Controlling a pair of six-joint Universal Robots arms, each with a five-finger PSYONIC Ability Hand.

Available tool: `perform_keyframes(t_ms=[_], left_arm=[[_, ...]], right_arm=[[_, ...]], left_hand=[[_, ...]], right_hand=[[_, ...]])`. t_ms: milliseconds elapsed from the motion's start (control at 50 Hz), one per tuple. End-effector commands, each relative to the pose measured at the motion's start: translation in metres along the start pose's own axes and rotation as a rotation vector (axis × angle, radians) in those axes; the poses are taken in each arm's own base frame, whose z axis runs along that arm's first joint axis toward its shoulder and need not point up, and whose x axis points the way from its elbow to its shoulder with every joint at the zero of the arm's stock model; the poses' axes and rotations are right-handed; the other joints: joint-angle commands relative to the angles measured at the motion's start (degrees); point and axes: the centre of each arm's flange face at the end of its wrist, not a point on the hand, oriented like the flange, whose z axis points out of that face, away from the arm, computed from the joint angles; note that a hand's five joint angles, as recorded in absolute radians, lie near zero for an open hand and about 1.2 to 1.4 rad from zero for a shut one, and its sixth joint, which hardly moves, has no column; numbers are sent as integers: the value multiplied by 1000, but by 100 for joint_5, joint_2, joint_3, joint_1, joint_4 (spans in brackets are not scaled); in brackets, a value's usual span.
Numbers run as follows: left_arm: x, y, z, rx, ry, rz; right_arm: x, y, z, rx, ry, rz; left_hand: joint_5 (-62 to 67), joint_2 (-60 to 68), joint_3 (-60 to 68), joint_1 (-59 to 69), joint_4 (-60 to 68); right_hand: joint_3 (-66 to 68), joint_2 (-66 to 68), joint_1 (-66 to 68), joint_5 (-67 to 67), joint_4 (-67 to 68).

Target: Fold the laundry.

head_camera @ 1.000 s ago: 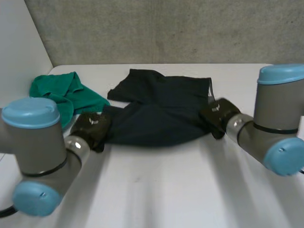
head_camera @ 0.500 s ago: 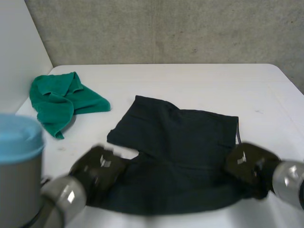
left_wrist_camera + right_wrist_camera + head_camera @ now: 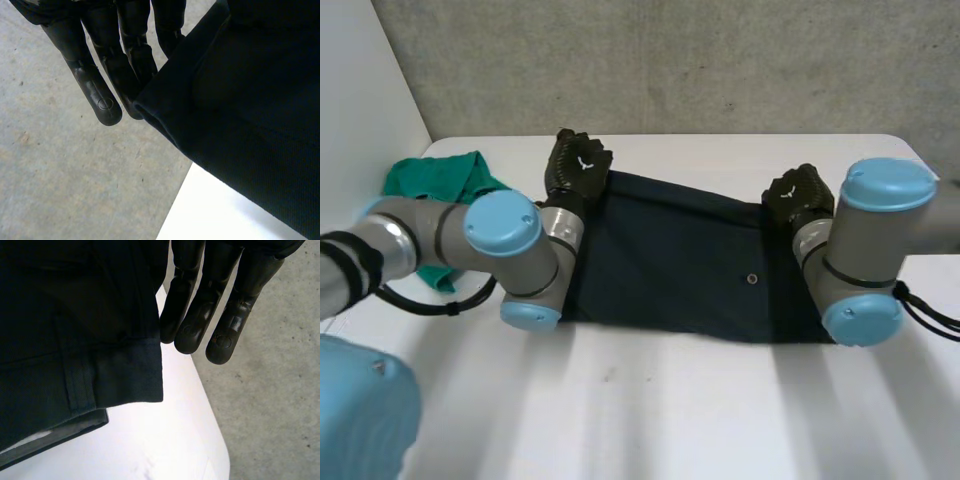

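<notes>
Flat, rectangular dark woven garment (image 3: 680, 260); crumpled green cloth (image 3: 435, 180) beside

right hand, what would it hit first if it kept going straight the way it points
The way looks free across the table; beyond it the right hand would probably meet the concrete wall first, depth unclear.

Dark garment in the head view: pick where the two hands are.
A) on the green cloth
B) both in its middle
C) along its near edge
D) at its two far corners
D: the left hand and the right hand each sit at a far corner of the dark garment, which lies spread between them.
</notes>
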Motion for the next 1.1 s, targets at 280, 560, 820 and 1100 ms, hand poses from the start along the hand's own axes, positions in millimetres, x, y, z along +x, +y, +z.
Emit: perform_keyframes(t_ms=[280, 560, 820, 1100], left_arm=[[-4, -18, -15, 231, -98, -35], [-58, -60, -93, -78, 74, -427], [-52, -46, -127, -336, 280, -601], [-46, -41, -133, -349, 289, -606]], right_arm=[[65, -40, -33, 68, 209, 189], [45, 2, -105, -172, -229, 490], [15, 53, -106, -179, -267, 559], [-6, 77, -81, -181, -252, 542]], left_hand=[[-5736, -5867, -5842, -5483, -5884], [-5736, -5867, -5842, -5483, -5884], [-5732, -5862, -5837, -5478, -5879], [-5736, -5867, -5842, -5483, -5884]], right_hand=[[-5809, -5747, -4686, -5708, -5819], [-5809, -5747, -4686, -5708, -5819], [-4457, -4395, -3334, -4356, -4467], [-1314, -1252, -191, -1213, -1324]])
